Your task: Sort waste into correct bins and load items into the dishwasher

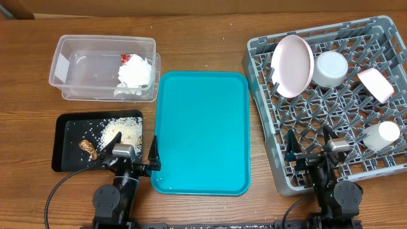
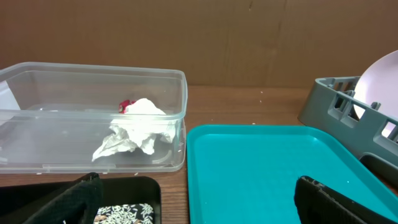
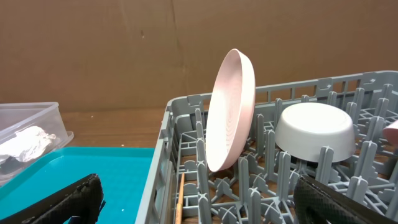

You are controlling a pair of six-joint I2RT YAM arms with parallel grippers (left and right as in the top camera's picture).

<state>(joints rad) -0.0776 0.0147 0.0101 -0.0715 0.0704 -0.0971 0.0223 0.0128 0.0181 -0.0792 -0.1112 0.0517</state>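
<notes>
On the table, the tub sits far left, with crumpled paper in its right end. In front of it, the small tray carries rice grains and food scraps. The large tray lies in the middle. At the right, the dish rack holds a plate on edge. A bowl is just right of the plate, another bowl lies further right, and a cup sits nearer.

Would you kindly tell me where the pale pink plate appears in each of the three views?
Overhead: plate upper right, leaning in the grey rack's far left corner.
Left wrist: plate just a sliver at the right edge, behind the rack wall.
Right wrist: plate centre frame, standing on edge beside a white bowl.
Shared landmark: the teal tray, visible in all three.
</notes>
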